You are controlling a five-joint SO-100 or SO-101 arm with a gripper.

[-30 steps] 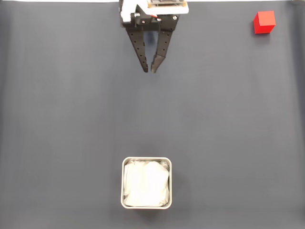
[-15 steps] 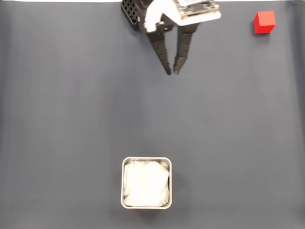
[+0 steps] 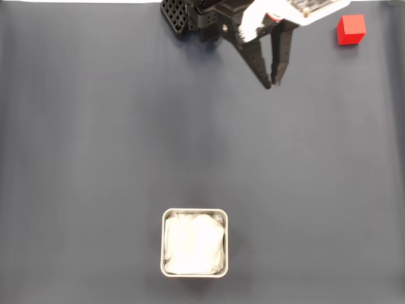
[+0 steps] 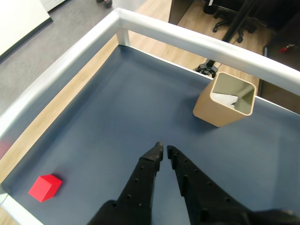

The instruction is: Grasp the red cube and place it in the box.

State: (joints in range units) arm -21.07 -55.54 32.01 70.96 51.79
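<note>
The red cube (image 3: 350,29) rests on the dark mat in the top right corner of the fixed view; the wrist view has the red cube (image 4: 45,187) at lower left, near the table edge. My gripper (image 3: 272,84) hangs at the top of the fixed view, left of the cube and well apart from it. Its black fingers point down the picture, almost touching, with nothing between them. In the wrist view my gripper (image 4: 164,149) points across the mat. The box (image 3: 163,244), silvery-rimmed with white lining, sits at bottom centre; in the wrist view the box (image 4: 215,110) stands at upper right.
The arm's black base (image 3: 180,12) sits at the top edge. A grey metal rail (image 4: 187,40) borders the mat on two sides in the wrist view, with wooden floor and chair legs beyond. Bare dark mat lies between gripper, cube and box.
The gripper has swung to the right along the top of the fixed view, toward the cube's side. Its fingers stayed together. Cube and box have not moved.
</note>
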